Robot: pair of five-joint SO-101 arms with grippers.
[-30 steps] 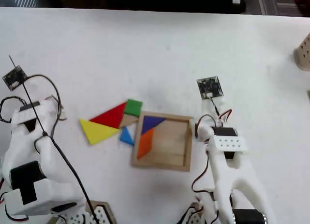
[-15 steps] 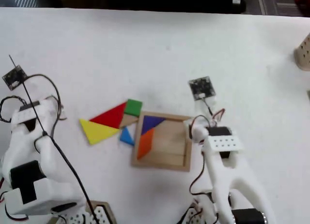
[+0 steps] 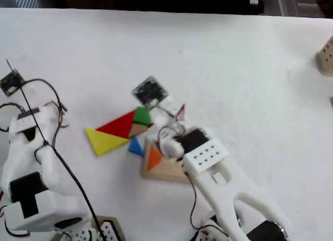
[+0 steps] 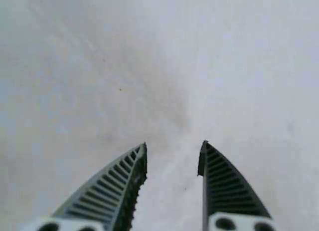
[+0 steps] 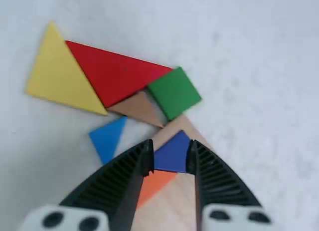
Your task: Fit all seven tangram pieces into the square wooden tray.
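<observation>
A white table (image 3: pixel 234 69) seen from above. A square wooden tray (image 3: pixel 162 170) holds two flat pieces: one dark blue triangle (image 5: pixel 172 152) in a corner and one orange parallelogram (image 3: pixel 154 157).

Five more lie loose at ten o'clock from the tray:
- one large yellow triangle (image 3: pixel 104 140)
- one large red triangle (image 3: pixel 120 125)
- one green square (image 3: pixel 141 116)
- one small tan triangle (image 3: pixel 137 129)
- one small light blue triangle (image 3: pixel 136 146)

The right gripper (image 5: pixel 169 142) hovers over the dark blue triangle, jaws parted, holding nothing. The left gripper (image 4: pixel 173 144), jaws parted too, hangs over bare table.

The pieces look thin, light, stiff and smooth. Pinching across two opposite edges seems the surest hold.
</observation>
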